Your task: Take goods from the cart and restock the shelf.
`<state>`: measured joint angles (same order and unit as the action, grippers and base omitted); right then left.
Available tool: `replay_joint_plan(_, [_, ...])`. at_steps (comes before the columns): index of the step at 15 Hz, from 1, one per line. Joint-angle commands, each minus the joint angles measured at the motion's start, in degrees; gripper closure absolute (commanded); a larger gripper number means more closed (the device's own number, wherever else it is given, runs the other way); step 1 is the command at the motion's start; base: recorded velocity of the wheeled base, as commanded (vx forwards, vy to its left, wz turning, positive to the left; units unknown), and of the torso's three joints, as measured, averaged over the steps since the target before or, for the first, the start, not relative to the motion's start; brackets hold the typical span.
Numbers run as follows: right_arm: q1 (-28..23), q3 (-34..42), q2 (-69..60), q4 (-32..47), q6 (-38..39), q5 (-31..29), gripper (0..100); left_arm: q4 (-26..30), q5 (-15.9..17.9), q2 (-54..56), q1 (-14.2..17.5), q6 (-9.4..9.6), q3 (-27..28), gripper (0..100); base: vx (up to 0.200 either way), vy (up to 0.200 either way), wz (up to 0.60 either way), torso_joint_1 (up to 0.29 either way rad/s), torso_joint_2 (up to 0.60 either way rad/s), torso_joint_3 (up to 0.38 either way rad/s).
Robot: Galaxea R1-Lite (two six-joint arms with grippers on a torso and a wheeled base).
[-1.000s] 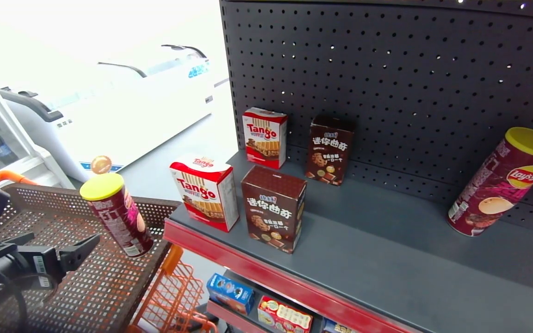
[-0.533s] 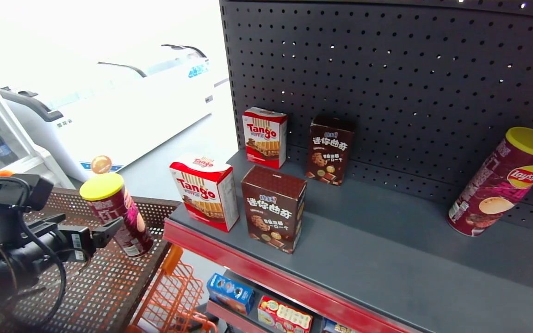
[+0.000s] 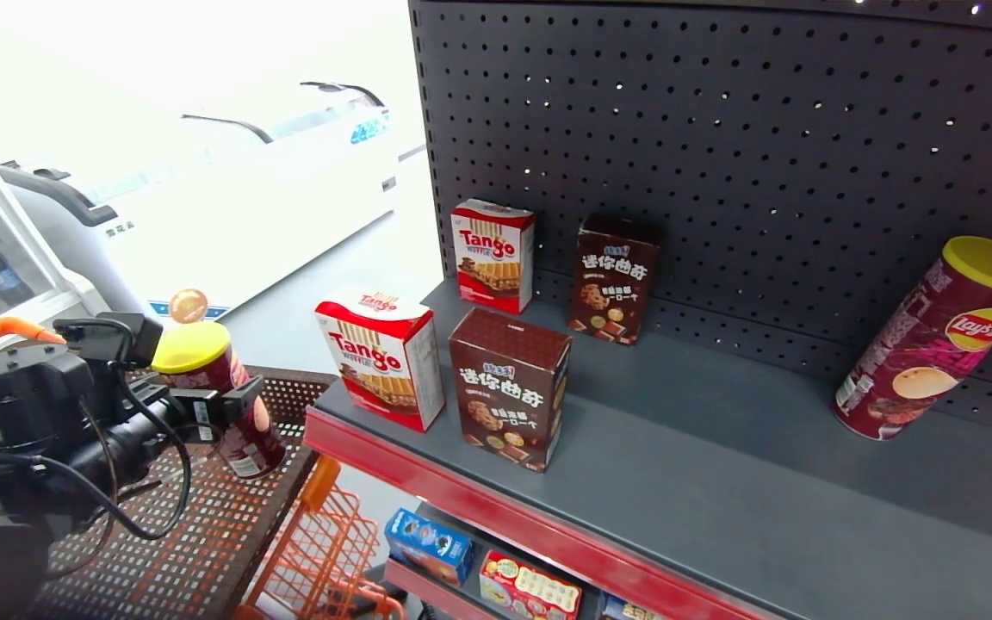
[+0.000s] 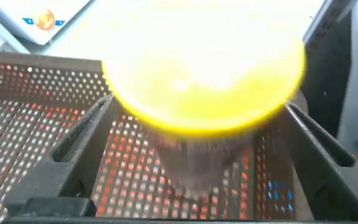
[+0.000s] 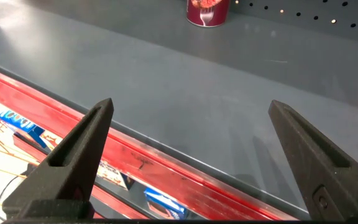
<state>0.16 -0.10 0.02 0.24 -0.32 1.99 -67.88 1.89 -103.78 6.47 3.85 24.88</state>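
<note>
Standing upright in brown perforated-metal cart (image 3: pixel 160 534), maroon cylindrical chip can w/ yellow lid (image 3: pixel 246 439) is straddled by spread left hand (image 4: pixel 197 107), ready for gripping; right hand (image 5: pixel 191 107) spread above grey metal shelf (image 3: pixel 720 465).

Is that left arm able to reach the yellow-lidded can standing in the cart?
Probably yes. The left tool is open and straddles the can, one side of it on each side of the can's body. Nothing in the cart stands between them, so the way looks free.
</note>
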Motion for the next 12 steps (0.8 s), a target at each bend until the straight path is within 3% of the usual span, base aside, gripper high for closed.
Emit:
replay_joint_plan(1, [0.02, 0.01, -0.02, 0.02, -0.03, 0.03, 0, -2.26, -0.04, -6.35, 0.12, 0.01, 1.49, 0, 0.0, 0.0, 0.0, 0.0, 0.0, 0.0])
replay_joint_plan(11, [0.02, 0.01, -0.02, 0.02, -0.03, 0.03, 0, -6.83, -0.22, -12.5, 0.29, -0.25, 3.42, 0, 0.0, 0.0, 0.0, 0.0, 0.0, 0.0])
replay_joint_plan(12, [0.02, 0.01, -0.02, 0.02, -0.03, 0.03, 0, -8.06, -0.22, -13.03, 0.29, -0.25, 3.77, 100, 0.0, 0.0, 0.0, 0.0, 0.0, 0.0])
